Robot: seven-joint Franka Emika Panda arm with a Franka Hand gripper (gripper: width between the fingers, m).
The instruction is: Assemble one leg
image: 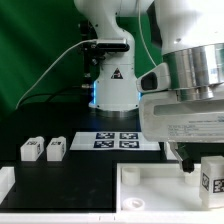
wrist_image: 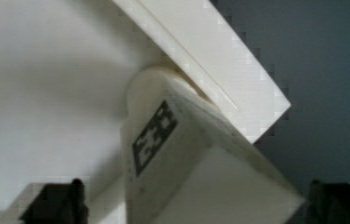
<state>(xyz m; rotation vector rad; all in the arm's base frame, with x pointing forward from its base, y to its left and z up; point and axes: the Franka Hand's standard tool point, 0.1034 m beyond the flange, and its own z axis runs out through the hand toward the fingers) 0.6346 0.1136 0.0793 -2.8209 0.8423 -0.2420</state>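
A white leg [image: 212, 176] with a dark tag stands upright at the near-right corner of the white tabletop [image: 150, 188] in the exterior view. My gripper [image: 196, 162] hangs over that corner, right beside the leg. In the wrist view the leg [wrist_image: 190, 150] runs up between my fingers to the tabletop's corner [wrist_image: 225, 60], where its round end meets the board. The dark fingers [wrist_image: 51, 200] sit wide apart with a gap showing beside the leg, so my gripper [wrist_image: 197, 206] is open around it. Two more legs [image: 30, 150] [image: 55, 149] lie at the exterior view's left.
The marker board [image: 118, 139] lies in front of the robot's base [image: 112, 85]. A white piece [image: 8, 186] sits at the lower left edge of the exterior view. The table is black, with a green backdrop behind it.
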